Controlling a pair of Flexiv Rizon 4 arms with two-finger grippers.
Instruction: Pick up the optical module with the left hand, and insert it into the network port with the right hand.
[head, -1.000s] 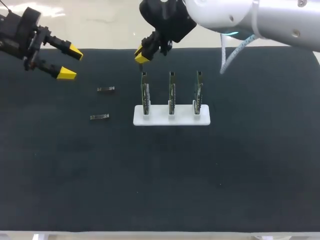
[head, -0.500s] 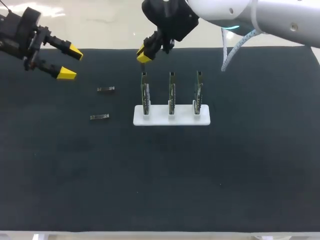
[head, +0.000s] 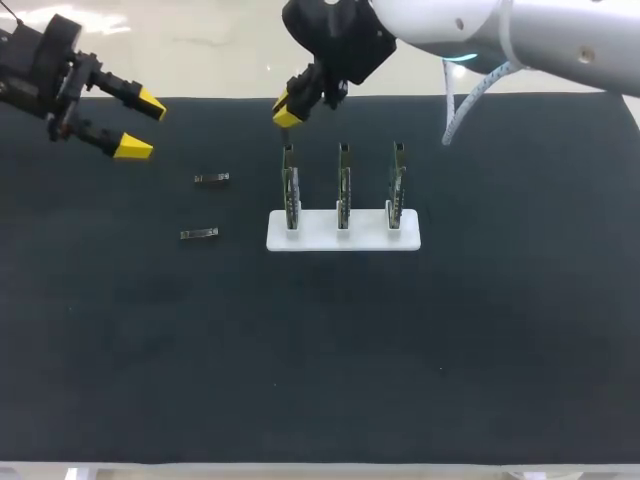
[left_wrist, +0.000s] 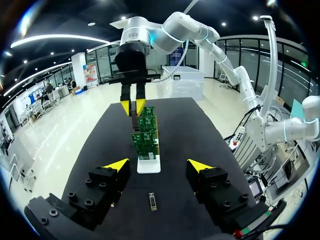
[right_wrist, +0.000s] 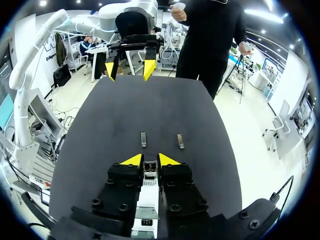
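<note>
Right gripper (head: 287, 108) is pinching a module (left_wrist: 133, 113) that hangs just over the end board (head: 290, 190). Left gripper (head: 141, 125) sits spread wide, with two loose modules (head: 211, 178) near it.

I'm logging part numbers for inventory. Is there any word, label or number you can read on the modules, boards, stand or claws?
Readable text: none.
On the two lying optical modules: any marking is too small to read.
On the held module in the right claw: too small to read.
On the green boards: print is too small and blurred.
On the white stand: no marking shows.
</note>
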